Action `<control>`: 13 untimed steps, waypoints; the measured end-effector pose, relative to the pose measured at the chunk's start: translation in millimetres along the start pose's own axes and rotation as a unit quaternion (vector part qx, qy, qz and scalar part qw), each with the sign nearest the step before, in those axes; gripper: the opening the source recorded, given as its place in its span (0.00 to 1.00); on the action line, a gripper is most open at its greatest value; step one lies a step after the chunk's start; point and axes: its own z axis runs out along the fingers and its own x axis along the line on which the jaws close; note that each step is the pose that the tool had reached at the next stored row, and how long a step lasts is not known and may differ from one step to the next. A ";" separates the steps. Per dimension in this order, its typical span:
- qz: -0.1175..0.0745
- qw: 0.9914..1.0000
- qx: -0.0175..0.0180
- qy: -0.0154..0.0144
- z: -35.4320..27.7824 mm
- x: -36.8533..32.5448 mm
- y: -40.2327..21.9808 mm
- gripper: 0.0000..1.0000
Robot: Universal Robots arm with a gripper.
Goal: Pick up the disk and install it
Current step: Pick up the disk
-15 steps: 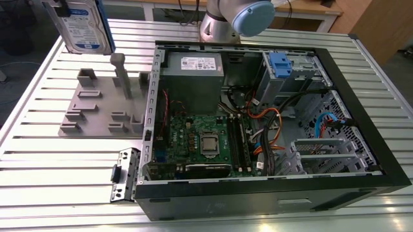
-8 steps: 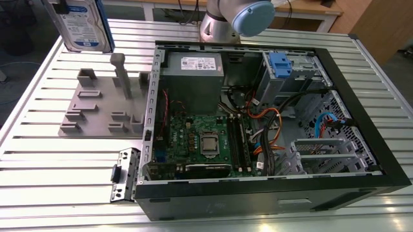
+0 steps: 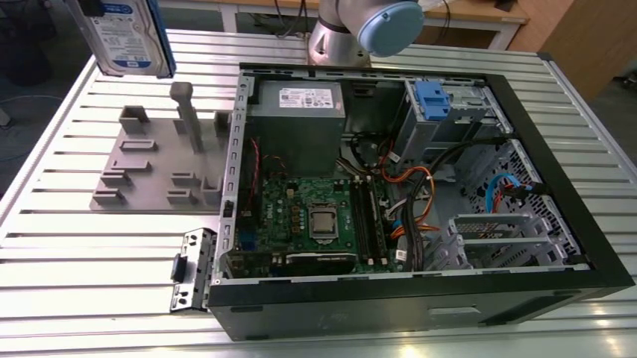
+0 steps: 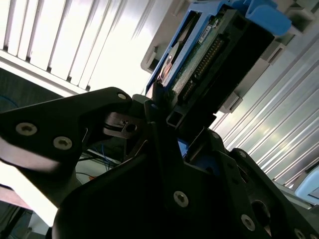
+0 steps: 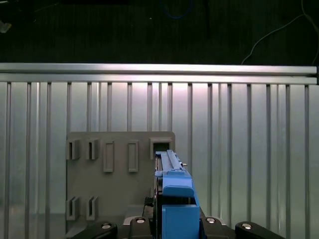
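The disk (image 3: 124,33), silver with a white-and-blue label and a blue frame, hangs upright in the air at the exterior view's upper left, above the grey holder plate (image 3: 149,175). In the first wrist view the disk (image 5: 174,196) is seen edge-on, with its blue frame towards the camera, over the holder plate (image 5: 119,184) and close to one of its slots. My gripper (image 4: 169,119) is shut on the disk (image 4: 209,55), its black fingers (image 4: 159,107) clamped on the end of the disk that shows the circuit board and connector.
An open computer case (image 3: 398,309) lies on the slatted aluminium table (image 3: 89,261), with a motherboard, cables and a grey power supply box (image 3: 295,123) inside. A drive cage with a small blue clip (image 3: 430,97) stands at its far corner. The arm's base (image 3: 348,30) stands behind the case.
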 end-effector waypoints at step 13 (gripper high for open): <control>0.000 1.000 0.000 0.000 -11.0 -0.3 0.0 0.36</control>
